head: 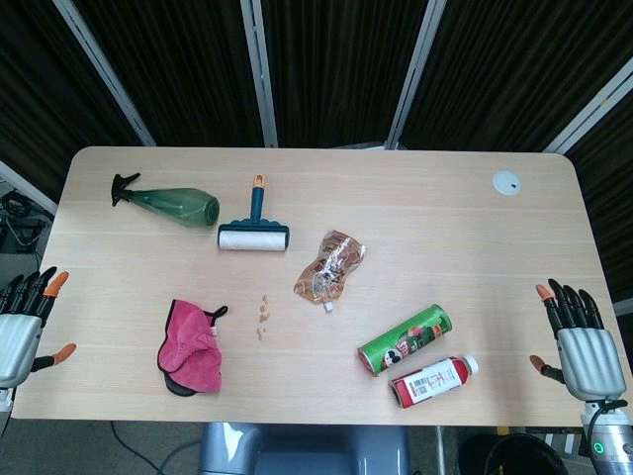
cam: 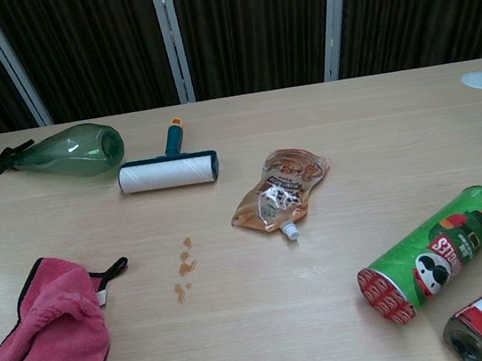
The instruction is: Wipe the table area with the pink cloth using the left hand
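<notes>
Nearest the camera, at the table's front edge, the crumpled pink cloth with black trim lies in a loose heap, untouched, a little to the right of the left hand's fingers and well clear of them. The left hand hovers just off the left edge of the light wooden table, its orange-tipped fingers spread apart and holding nothing. Right of the cloth sits a small patch of brownish drips. Far beyond the fingers lie a green plastic spray bottle on its side and a white lint roller with a teal handle. Further right come a clear, crinkled sauce pouch, a green cylindrical crisp can lying flat and a red-labelled bottle with a white cap beside it. The right hand hangs at the right edge, fingers splayed and empty, near the bottle.
</notes>
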`<state>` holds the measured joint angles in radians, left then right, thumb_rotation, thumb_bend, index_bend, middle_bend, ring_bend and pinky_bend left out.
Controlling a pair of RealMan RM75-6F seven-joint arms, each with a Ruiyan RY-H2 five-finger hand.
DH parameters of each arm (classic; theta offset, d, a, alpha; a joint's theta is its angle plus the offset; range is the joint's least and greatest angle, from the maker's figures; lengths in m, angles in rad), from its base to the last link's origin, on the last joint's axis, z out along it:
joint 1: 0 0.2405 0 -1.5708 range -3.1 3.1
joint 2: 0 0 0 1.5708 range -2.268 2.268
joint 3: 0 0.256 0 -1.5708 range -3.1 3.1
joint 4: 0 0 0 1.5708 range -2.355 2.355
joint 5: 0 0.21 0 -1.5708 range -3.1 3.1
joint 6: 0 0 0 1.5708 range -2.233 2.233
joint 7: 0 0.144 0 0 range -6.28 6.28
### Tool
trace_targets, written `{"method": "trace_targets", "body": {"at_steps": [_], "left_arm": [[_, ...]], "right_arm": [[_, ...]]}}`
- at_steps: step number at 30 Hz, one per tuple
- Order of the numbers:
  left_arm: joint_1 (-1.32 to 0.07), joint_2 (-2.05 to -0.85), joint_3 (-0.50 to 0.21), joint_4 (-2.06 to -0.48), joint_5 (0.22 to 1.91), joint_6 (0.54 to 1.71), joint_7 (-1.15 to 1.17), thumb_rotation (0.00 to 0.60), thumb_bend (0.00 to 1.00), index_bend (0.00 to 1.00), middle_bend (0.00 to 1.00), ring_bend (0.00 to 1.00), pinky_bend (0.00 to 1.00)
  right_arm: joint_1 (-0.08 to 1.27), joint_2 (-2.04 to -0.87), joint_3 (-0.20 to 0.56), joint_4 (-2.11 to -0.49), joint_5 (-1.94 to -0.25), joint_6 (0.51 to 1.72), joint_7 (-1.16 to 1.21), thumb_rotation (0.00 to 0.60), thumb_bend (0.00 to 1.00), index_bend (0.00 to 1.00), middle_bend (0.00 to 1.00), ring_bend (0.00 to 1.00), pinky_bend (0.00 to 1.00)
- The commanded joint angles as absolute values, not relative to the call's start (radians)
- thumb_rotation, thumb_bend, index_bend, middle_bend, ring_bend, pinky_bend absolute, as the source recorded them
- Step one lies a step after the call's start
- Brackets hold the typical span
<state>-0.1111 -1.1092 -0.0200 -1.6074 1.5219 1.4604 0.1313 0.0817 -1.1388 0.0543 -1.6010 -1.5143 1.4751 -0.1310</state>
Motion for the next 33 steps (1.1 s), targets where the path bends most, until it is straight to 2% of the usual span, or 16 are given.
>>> {"method": "trace_targets", "body": {"at_steps": [1, 23, 28, 33], "left_arm": [[-0.112, -1.104, -0.017, -1.612, 1.519, 1.453, 0.139, 0.600, 0.00, 0.00, 0.00, 0.00, 0.00], [-0.146, -1.068, 0.027, -1.671, 1.544, 1.358, 0.222, 0.600, 0.00, 0.00, 0.00, 0.00, 0.00], [-0.196, -1.090, 0.062, -1.770, 1.546, 1.232, 0.342, 0.600, 0.00, 0.00, 0.00, 0.00, 0.00], [-0.218, -1.125, 0.073, -1.840, 1.494, 1.157, 0.435, 0.600, 0.00, 0.01, 0.00, 0.00, 0.03]], "right_arm": [[0.081, -1.137, 0.053, -1.603, -1.516, 1.477, -0.127, 0.600, 0.06, 0.00, 0.00, 0.00, 0.05], [0.076, -1.128, 0.050, -1.609, -1.507, 1.471, -0.108, 0.600, 0.06, 0.00, 0.00, 0.00, 0.05], [0.078, -1.128, 0.047, -1.614, -1.514, 1.469, -0.116, 0.600, 0.06, 0.00, 0.00, 0.00, 0.05], [0.076, -1.127, 0.047, -1.615, -1.513, 1.471, -0.112, 0.600, 0.06, 0.00, 0.00, 0.00, 0.05]]}}
